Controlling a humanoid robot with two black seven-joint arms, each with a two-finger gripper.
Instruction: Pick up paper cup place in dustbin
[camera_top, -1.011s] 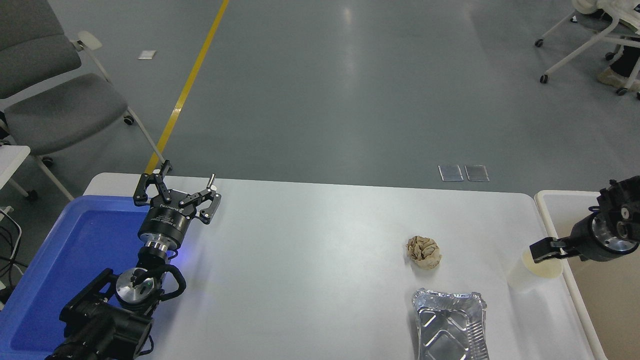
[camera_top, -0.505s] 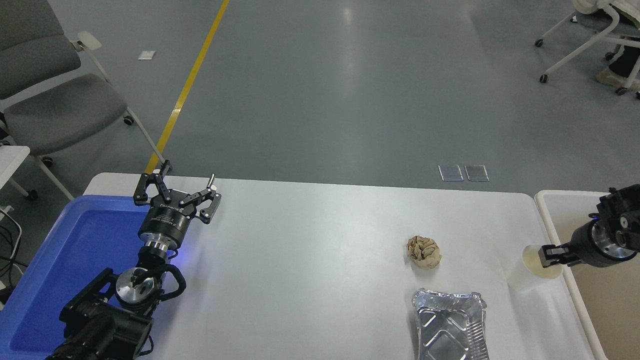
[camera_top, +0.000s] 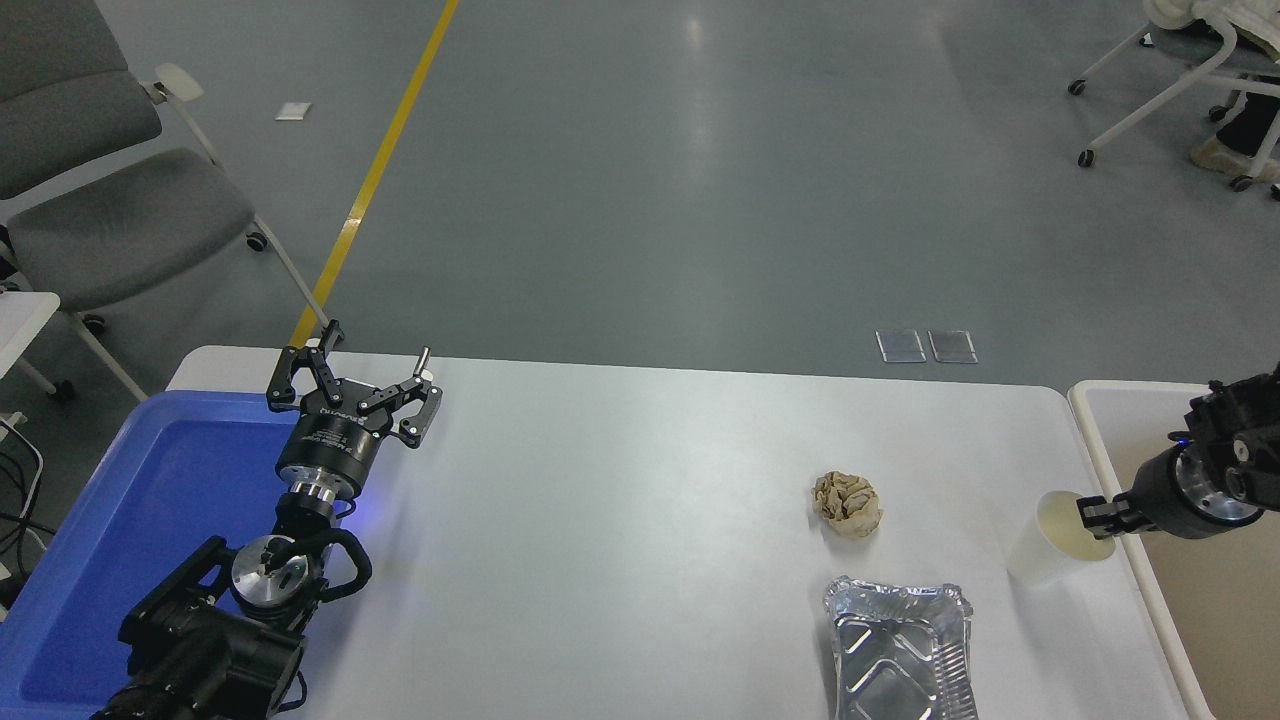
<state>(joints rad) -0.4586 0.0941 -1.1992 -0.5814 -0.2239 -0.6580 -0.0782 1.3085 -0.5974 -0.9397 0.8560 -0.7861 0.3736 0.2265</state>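
The paper cup (camera_top: 1040, 548) is white with a cream inside and stands upright near the table's right edge. My right gripper (camera_top: 1090, 515) comes in from the right edge and is shut on the cup's right rim. The dustbin (camera_top: 1098, 432), with an off-white rim and beige walls, stands just right of the cup, under my right arm. My left gripper (camera_top: 355, 372) is parked open at the lower left, over the edge of the blue tray.
A crumpled tan paper ball (camera_top: 847, 503) lies left of the cup. A silver foil tray (camera_top: 900, 650) sits at the table's front edge. A blue plastic tray (camera_top: 120, 520) fills the table's left end. Chairs stand on the floor beyond.
My right gripper has come down a little and closed on the cup's rim. The cup has stayed upright and shifted a little to the left. The left arm has not moved.
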